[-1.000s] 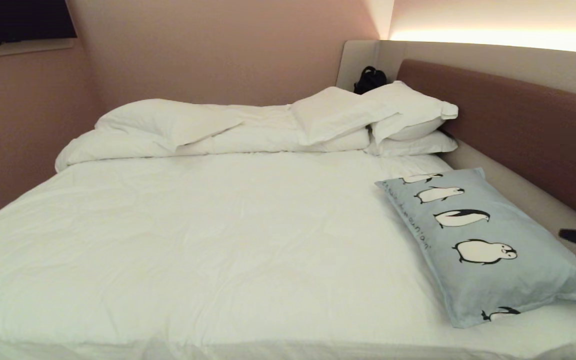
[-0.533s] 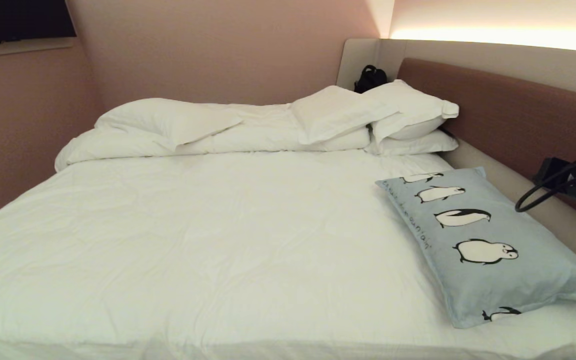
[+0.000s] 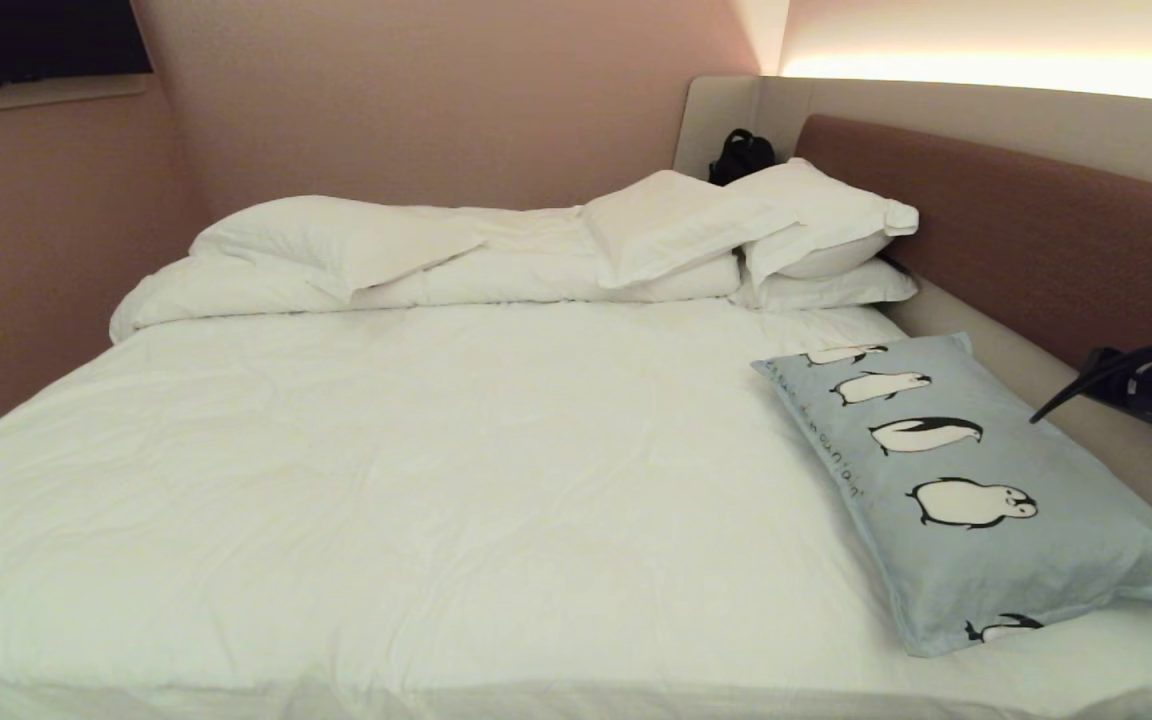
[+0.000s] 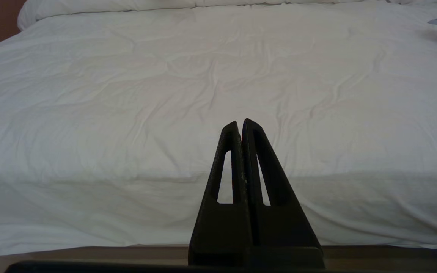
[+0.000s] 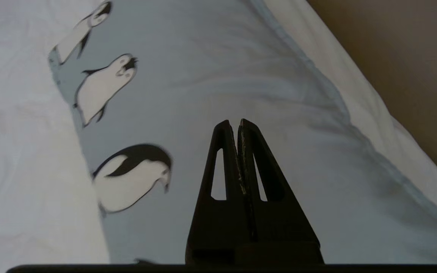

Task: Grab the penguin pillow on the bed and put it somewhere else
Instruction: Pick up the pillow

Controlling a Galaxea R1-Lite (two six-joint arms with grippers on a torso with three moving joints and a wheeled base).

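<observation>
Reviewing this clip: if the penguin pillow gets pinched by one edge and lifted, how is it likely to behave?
The penguin pillow looks plump and soft, so it would probably sag and fold rather than stay flat. Its thin flanged edge seems easy to pinch, though cloth may slip. It is likely light for its size and, lying flat on the bed, unlikely to roll.

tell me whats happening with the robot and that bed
The robot faces a bed with a penguin pillow lying flat at the side by the headboard, untouched. The right gripper hangs above the pillow's blue face with its jaws shut, holding nothing; its arm shows at the right edge of the head view. The left gripper, also shut, is parked low at the near side of the bed. White pillows and a bunched duvet sit along the far edge.
</observation>
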